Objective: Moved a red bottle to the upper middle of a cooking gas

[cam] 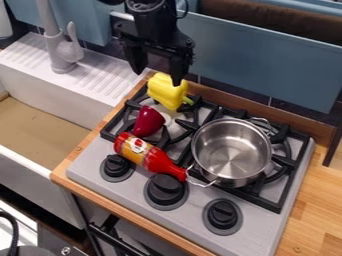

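The pincer (158, 78) hangs at the back of the stove, its two fingers spread wide with nothing gripped between them. Just under its tips is a yellow pepper (165, 92) at the back of the burner grate, its green stem pointing away from the sink. Next out from the pincer, toward the knobs, a dark red rounded piece (147, 122) sits on the same grate.

Beyond that, farther below the pincer in the view, the red bottle (148, 157) lies on its side along the front of the grate, well apart from the fingers. Its broad end points to the sink, its narrow tip to the pot handle (201, 183). The steel pot (231, 150) stands on the grate below and to the right of the pincer, open at the top. Farthest down are three black knobs (165, 191) on the stove (194, 212). Left of the pincer are the tap (59, 50) and the white sink (40, 160).
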You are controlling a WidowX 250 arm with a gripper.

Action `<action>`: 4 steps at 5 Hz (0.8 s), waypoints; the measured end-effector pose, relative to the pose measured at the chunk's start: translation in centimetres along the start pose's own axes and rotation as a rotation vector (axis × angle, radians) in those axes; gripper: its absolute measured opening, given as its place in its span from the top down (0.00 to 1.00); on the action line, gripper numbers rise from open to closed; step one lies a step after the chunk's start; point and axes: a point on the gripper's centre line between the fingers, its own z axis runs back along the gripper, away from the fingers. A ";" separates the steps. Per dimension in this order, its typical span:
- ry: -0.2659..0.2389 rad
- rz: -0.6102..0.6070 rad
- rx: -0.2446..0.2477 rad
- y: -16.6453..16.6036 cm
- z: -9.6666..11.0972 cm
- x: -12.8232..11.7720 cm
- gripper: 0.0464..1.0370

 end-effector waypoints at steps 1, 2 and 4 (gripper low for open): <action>0.027 -0.003 -0.005 -0.1 -0.8 -0.6 0.04; 0.007 -0.037 -0.006 0.9 -1.4 -1.0 0.04; 0.041 -0.105 -0.046 3.0 -3.0 -1.9 0.04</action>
